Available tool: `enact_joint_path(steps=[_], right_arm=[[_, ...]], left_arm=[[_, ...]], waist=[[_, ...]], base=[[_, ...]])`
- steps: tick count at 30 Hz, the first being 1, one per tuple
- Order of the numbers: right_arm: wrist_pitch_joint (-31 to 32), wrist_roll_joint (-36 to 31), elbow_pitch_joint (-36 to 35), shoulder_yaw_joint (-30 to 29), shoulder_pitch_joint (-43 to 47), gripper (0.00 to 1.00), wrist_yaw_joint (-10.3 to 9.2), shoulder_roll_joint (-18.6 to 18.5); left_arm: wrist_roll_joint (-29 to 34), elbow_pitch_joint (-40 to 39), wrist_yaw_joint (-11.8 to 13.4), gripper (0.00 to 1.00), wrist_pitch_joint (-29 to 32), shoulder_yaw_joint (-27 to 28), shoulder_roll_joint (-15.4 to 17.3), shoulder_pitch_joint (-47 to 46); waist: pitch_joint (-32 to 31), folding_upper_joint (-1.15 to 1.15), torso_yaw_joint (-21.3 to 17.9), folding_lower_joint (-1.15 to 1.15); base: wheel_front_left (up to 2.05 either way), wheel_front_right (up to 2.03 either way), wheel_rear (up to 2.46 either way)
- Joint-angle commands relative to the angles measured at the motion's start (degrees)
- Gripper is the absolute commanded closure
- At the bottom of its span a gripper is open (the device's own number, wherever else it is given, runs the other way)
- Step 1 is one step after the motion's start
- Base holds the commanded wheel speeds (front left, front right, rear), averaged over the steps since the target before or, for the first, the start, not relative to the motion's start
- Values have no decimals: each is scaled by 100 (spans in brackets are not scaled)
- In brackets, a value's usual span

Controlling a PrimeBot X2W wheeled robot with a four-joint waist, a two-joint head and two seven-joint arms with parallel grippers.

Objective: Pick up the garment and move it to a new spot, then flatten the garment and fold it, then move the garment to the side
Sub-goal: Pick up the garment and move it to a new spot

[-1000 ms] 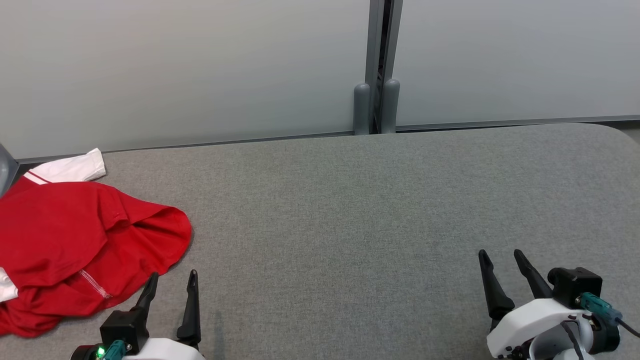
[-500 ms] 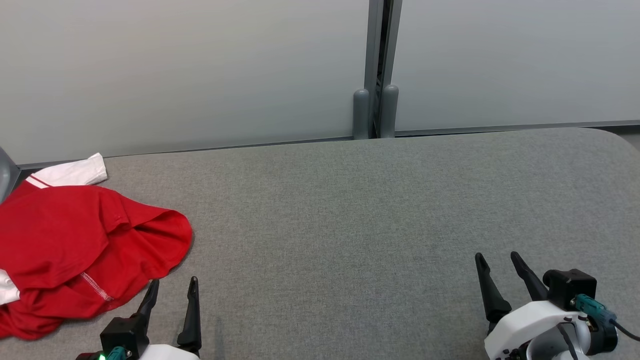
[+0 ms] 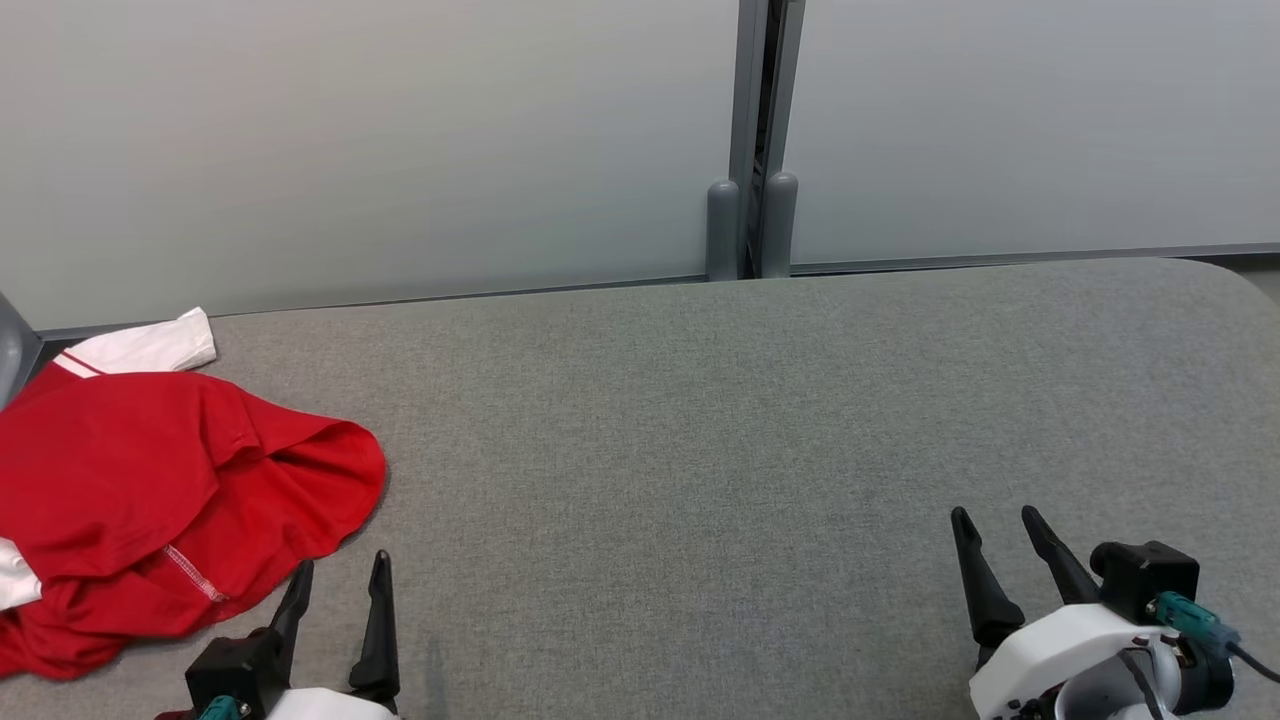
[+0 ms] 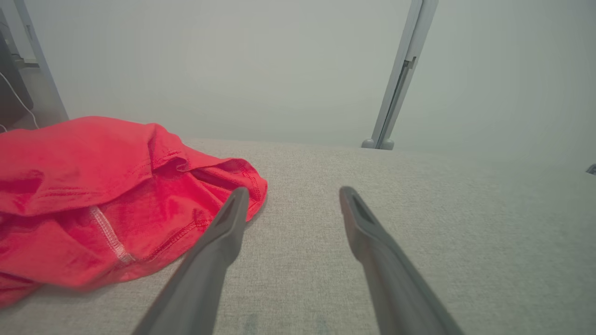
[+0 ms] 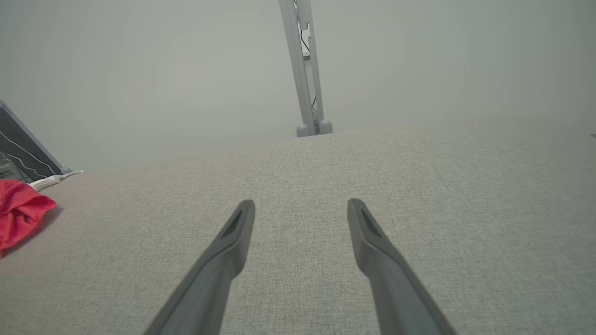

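Note:
A crumpled red garment (image 3: 150, 500) with white sleeve trim (image 3: 140, 347) lies at the far left of the grey table (image 3: 700, 450), partly cut off by the view's edge. My left gripper (image 3: 340, 565) stands open at the lower left, its fingertips just right of the garment's near hem and apart from it. In the left wrist view the red garment (image 4: 93, 195) lies left of the open left gripper (image 4: 291, 190), with the hem close to the left fingertip. My right gripper (image 3: 995, 515) is open at the lower right, with nothing between its fingers. The right wrist view shows the right gripper (image 5: 300, 202) open over bare cloth, and the garment (image 5: 18, 209) at the far left edge.
Frosted wall panels rise behind the table, joined by a grey post (image 3: 752, 140) with two rounded feet at the table's back edge. The table's far right corner (image 3: 1240, 275) is rounded. A dark object (image 5: 23, 149) with cables stands beyond the table's left end.
The camera has tilted slightly, shifting the whole picture down. My left gripper sits lower in the picture than before. The garment lies as it was.

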Motion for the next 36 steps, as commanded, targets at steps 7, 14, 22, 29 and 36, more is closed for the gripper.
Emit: enact_joint_path(steps=[7,14,22,29,36], right_arm=[[-52,281,-12,32,-21,0,13,-52],[-54,249,-6,-15,31,0,13,-49],[-64,241,24,-66,91,0,13,-45],[-116,372,73,37,100,0,13,-46],[-232,498,202,208,96,0,13,-46]], left_arm=[[-278,-113,-114,0,-12,137,-12,70],[-218,-117,-34,0,15,61,20,6],[-189,-75,53,0,65,10,35,5],[-167,-148,183,0,140,33,134,192],[-188,-308,273,0,253,68,238,340]], waist=[[14,0,1,0],[29,0,147,0],[-32,0,749,0],[-140,0,1592,0],[-207,0,2304,0]], base=[[0,0,0],[0,0,0],[0,0,0],[0,0,0],[0,0,0]])
